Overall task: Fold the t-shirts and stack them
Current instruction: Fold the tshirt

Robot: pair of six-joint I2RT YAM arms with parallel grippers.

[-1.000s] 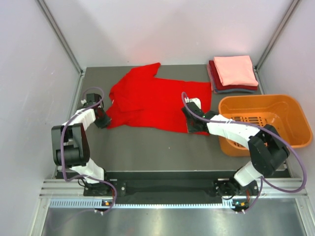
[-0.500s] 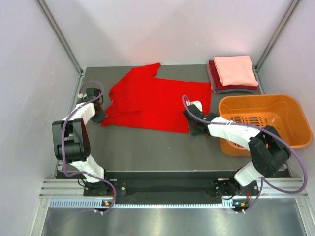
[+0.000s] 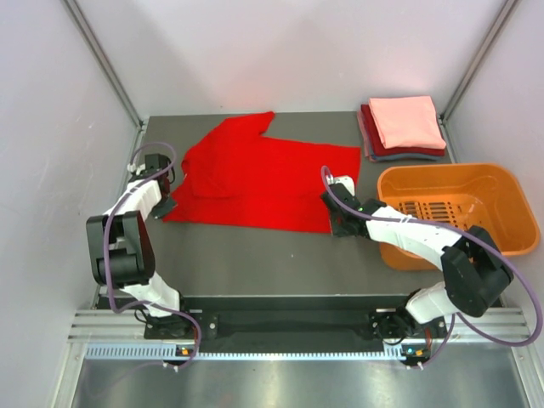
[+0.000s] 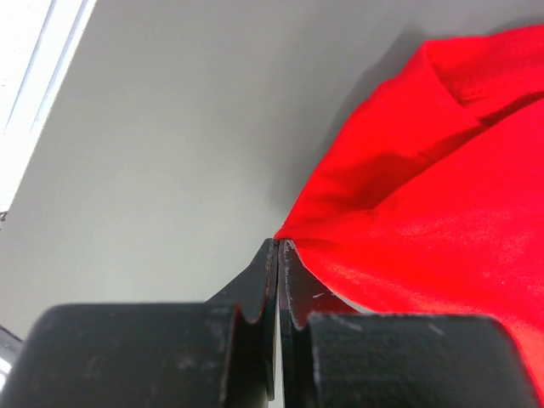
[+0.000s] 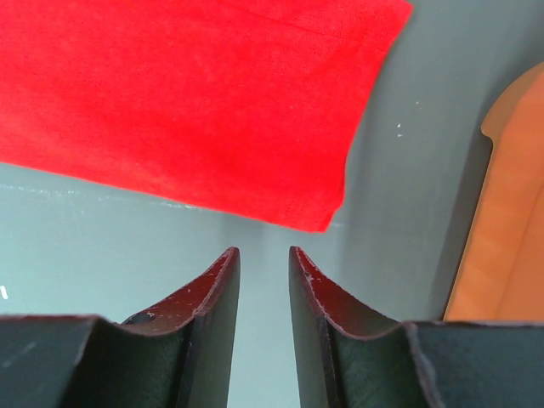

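The bright red t-shirt point(image 3: 255, 174) lies spread on the grey table, collar end to the left. My left gripper point(image 3: 161, 204) is shut on its near-left corner; in the left wrist view the closed fingertips point(image 4: 278, 244) pinch the cloth's point point(image 4: 408, 221). My right gripper point(image 3: 340, 223) is open and empty, just off the shirt's near-right corner; in the right wrist view the gripper point(image 5: 262, 250) sits a little short of that corner point(image 5: 323, 217). A folded stack stands at the back right: salmon-pink point(image 3: 406, 121) on top, dark red point(image 3: 369, 129) under it, grey-blue point(image 3: 399, 158) at the bottom.
An orange plastic basket point(image 3: 442, 172) stands on the table's right side beside my right arm; its edge shows in the right wrist view point(image 5: 510, 212). White walls and metal posts close in the table on the left, back and right.
My left gripper has pulled the shirt's left corner further left, stretching the cloth flatter. My right gripper has stayed open and now stands just off the near-right corner.
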